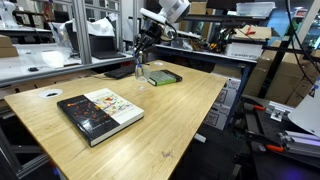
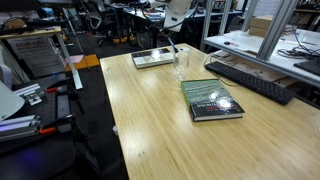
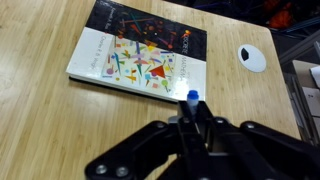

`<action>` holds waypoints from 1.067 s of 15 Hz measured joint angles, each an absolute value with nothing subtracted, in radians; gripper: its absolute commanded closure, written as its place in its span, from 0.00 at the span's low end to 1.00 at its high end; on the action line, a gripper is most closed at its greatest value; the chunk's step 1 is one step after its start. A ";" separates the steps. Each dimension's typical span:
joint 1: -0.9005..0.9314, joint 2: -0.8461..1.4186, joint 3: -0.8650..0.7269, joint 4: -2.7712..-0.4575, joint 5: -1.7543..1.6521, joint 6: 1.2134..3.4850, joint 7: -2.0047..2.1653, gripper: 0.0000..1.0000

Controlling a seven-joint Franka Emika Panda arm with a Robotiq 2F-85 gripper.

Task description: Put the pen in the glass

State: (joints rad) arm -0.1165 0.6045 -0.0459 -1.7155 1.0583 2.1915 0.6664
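Now, with the tool (image 3: 193,118) clamped on the short blue pen (image 3: 192,98), centre it above the small clear glass (image 2: 181,64), then lower.

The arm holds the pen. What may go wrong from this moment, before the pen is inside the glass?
1. The gripper is shut on the pen, but the wrist view does not show the glass. Aiming is therefore harder, and the pen may miss the rim.
2. The glass is small and clear and stands near the green book. A knock from the jaws or the pen could tip it over.
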 measured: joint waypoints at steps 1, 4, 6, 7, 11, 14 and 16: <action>-0.119 0.607 -0.047 -1.713 1.067 2.192 0.666 0.97; -0.125 0.609 -0.051 -1.712 1.093 2.192 0.656 0.97; -0.128 0.610 -0.052 -1.712 1.106 2.191 0.645 0.97; -0.128 0.610 -0.052 -1.712 1.110 2.190 0.639 0.97; -0.127 0.610 -0.051 -1.711 1.110 2.188 0.636 0.97; -0.122 0.606 -0.051 -1.710 1.110 2.186 0.636 0.97; -0.114 0.591 -0.051 -1.711 1.110 2.186 0.639 0.97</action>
State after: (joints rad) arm -0.1144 0.5908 -0.0506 -1.7115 1.1100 2.1857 0.6393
